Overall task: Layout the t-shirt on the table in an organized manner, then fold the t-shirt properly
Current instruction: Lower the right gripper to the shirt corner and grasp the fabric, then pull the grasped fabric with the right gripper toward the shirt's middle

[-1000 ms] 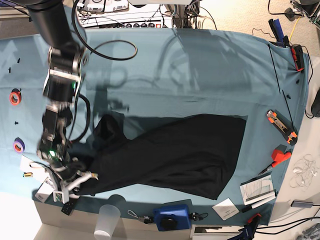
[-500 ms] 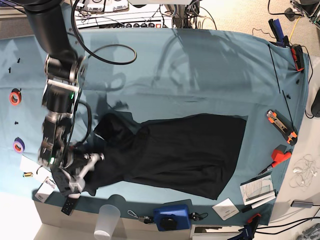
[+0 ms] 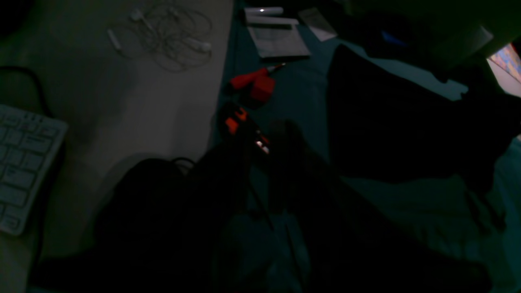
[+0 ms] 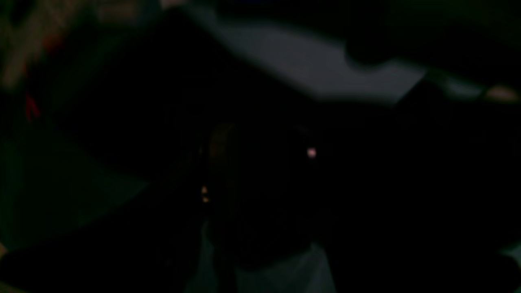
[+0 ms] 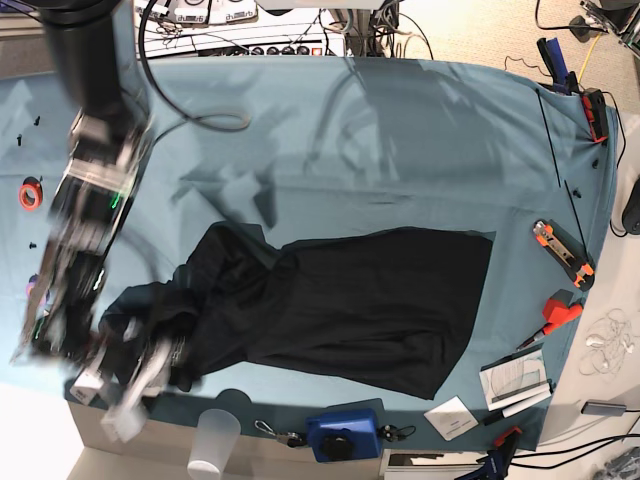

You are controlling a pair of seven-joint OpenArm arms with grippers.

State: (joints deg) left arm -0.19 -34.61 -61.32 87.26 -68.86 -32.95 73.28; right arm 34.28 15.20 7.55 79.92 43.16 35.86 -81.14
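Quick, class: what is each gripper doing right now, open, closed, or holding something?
Left gripper: open or closed cannot be told.
Right gripper: blurred at the t-shirt's bunched end; partly open.

Black tubular arm (image 5: pixel 85 60), silver-grey segmented forearm, looping black cable (image 5: pixel 190 100), pale jaws, motion-blurred

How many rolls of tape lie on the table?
1 is clear: a red roll near the left edge of the table. The blurred right arm may hide another below it.
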